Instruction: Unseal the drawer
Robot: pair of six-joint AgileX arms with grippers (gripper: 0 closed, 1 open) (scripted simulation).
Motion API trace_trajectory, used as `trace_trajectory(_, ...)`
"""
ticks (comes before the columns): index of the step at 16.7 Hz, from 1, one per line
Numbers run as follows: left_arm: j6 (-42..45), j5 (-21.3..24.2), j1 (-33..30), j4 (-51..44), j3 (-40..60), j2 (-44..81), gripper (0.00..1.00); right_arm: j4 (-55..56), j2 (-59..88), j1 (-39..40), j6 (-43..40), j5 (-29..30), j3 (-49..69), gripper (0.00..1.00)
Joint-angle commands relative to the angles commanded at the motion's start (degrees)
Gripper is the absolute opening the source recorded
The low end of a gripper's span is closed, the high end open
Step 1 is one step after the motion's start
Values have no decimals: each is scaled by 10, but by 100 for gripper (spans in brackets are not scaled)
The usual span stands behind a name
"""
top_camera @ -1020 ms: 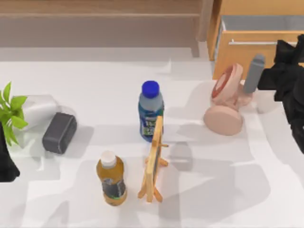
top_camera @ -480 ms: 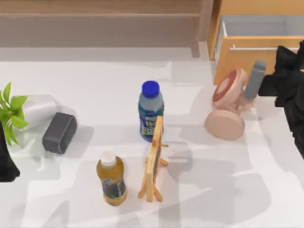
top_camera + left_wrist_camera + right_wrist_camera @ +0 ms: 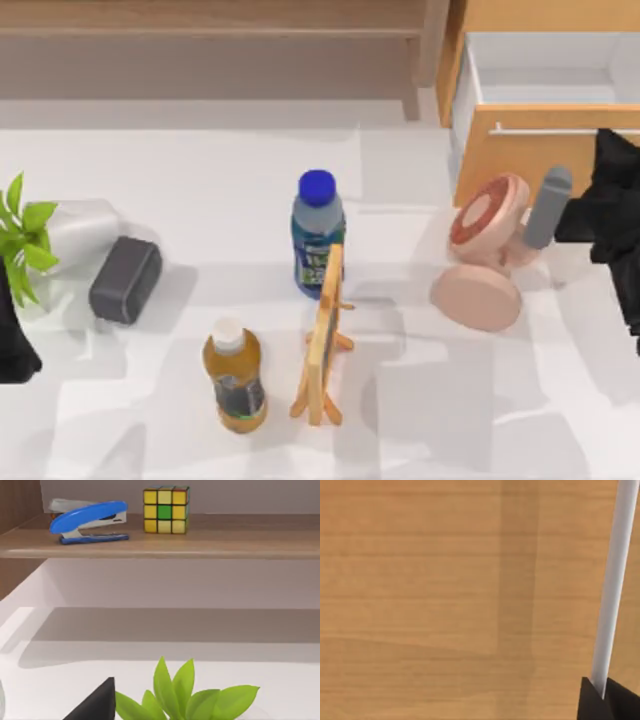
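Observation:
The drawer (image 3: 540, 150) at the back right stands pulled out, its orange-tan front toward me and its white inner box (image 3: 545, 65) showing behind it. My right gripper (image 3: 612, 138) is at the right end of the thin silver bar handle (image 3: 555, 130). Up close, that handle (image 3: 616, 580) runs down between the black fingertips (image 3: 590, 702) of my right gripper (image 3: 604, 697), which is shut on it against the wooden drawer front (image 3: 445, 600). My left arm (image 3: 14, 345) is parked at the table's left edge.
A pink desk fan (image 3: 482, 250) with a grey part (image 3: 548, 205) stands just in front of the drawer front. Mid-table are a blue-capped bottle (image 3: 318, 235), a yellow bottle (image 3: 235, 380) and a wooden stand (image 3: 325, 335). A grey speaker (image 3: 125, 280) and plant (image 3: 20, 240) sit left.
The drawer has slid out toward me with my right gripper on its handle, baring more of the white box. The pink fan has shifted forward with it.

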Motion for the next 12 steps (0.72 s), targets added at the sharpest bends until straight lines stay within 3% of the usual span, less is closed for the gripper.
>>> trace_trajectory(12, 0, 0, 0, 0, 0, 0, 100, 63, -21, 26, 0, 24, -84, 0)
